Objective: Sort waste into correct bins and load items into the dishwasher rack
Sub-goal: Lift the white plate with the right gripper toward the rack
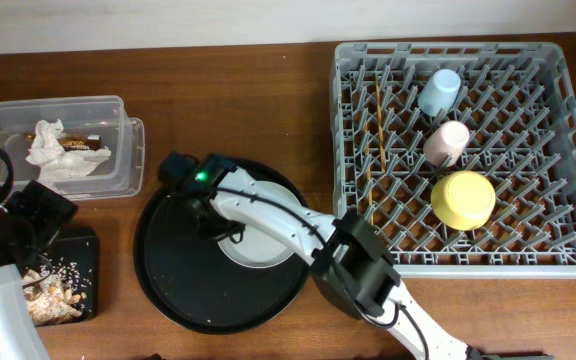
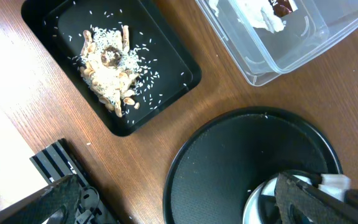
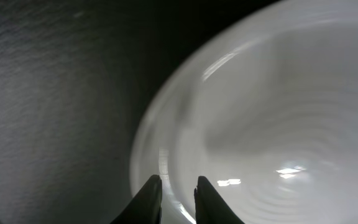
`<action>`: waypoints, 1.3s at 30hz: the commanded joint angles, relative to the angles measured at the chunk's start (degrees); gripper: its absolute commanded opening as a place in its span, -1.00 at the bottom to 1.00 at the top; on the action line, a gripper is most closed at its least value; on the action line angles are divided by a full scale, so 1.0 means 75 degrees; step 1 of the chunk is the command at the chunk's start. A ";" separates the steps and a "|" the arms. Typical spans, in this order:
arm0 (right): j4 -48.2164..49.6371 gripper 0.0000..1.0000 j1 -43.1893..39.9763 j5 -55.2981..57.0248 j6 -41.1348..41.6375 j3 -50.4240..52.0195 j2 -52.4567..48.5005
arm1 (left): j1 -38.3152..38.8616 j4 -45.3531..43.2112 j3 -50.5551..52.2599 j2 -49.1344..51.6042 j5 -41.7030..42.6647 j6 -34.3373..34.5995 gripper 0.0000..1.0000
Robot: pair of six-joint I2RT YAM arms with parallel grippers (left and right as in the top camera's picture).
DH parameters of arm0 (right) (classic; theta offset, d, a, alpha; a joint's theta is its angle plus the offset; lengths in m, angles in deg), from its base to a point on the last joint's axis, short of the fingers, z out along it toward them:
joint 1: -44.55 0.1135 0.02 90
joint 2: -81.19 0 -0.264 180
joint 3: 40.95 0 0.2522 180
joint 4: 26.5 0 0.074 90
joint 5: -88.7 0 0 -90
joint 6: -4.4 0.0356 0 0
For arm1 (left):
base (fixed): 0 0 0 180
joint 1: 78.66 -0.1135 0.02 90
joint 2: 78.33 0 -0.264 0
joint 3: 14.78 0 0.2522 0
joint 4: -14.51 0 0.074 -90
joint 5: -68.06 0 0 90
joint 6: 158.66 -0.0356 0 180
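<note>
My right gripper point(image 3: 178, 199) is partly open at the left rim of the round white-grey plate point(image 3: 278, 124), one finger on each side. The plate point(image 1: 263, 245) lies on the large round black tray point(image 1: 178, 285), with my right gripper point(image 1: 213, 222) at its left edge. My left gripper point(image 2: 179, 208) is open and empty, high above the flat black tray point(image 2: 173, 74). Beige food scraps point(image 1: 53, 290) lie in the flat tray. White tissue point(image 1: 58, 155) and brown wrapper point(image 1: 88, 143) lie in the clear tub point(image 1: 120, 175).
The grey dishwasher rack point(image 1: 468, 265) at the right holds wooden chopsticks point(image 1: 376, 130), a light blue cup point(image 1: 440, 92), a pink cup point(image 1: 447, 143) and a yellow bowl point(image 1: 463, 199). My right arm stretches across the round tray from the bottom right.
</note>
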 commanded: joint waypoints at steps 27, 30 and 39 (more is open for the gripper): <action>-0.3389 -0.07 -0.2576 0.0000 -0.1084 -0.1664 0.0478 | -0.0050 0.0012 -0.0067 -0.0052 -0.0055 0.0020 0.98; -0.3002 -0.17 -0.2859 -0.0411 -0.1236 -0.0895 0.0469 | -0.0050 0.0012 -0.0067 -0.0052 -0.0055 0.0020 0.98; -0.1361 -0.31 -0.2675 -0.1795 -0.1518 0.1003 0.0490 | -0.0050 0.0012 -0.0067 -0.0052 -0.0055 0.0020 0.98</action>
